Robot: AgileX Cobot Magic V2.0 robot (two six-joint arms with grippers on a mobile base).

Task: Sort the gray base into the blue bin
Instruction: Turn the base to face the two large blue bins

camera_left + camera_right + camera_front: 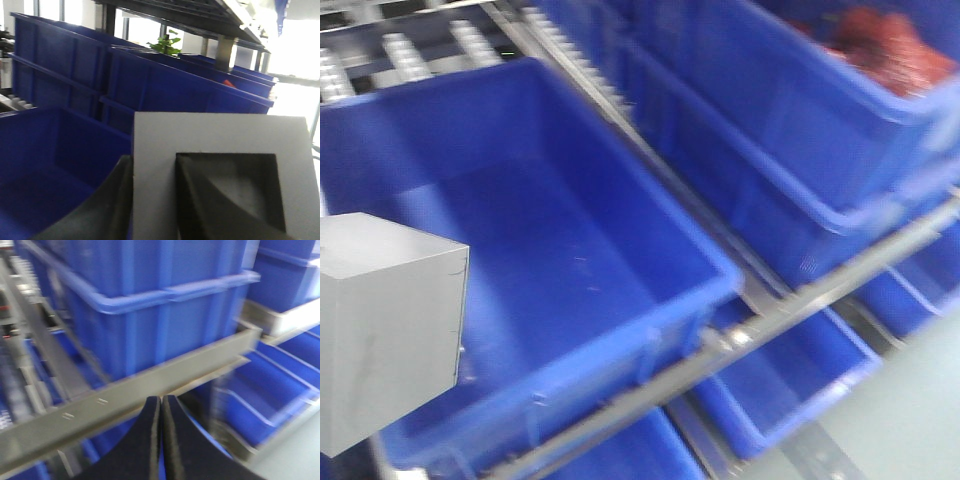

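The gray base [385,330] is a light-gray cube hanging at the lower left, over the near-left corner of the blue bin [620,190], whose floor is bare. In the left wrist view the gray base [215,132] fills the lower right, its dark square recess facing the camera. My left gripper [155,159] is shut on one wall of the block, with one finger [105,210] outside and the other [210,210] inside the recess. The blue bin [45,150] lies below and to the left. My right gripper [161,399] is shut on nothing, in front of a metal rack rail [125,390].
More blue crates [770,110] stand on the shelf to the right; one holds red items [890,45]. A metal rack rail [800,300] runs diagonally, with lower crates [790,380] beneath it. Conveyor rollers [405,55] sit behind the bin. A green plant [165,44] shows far back.
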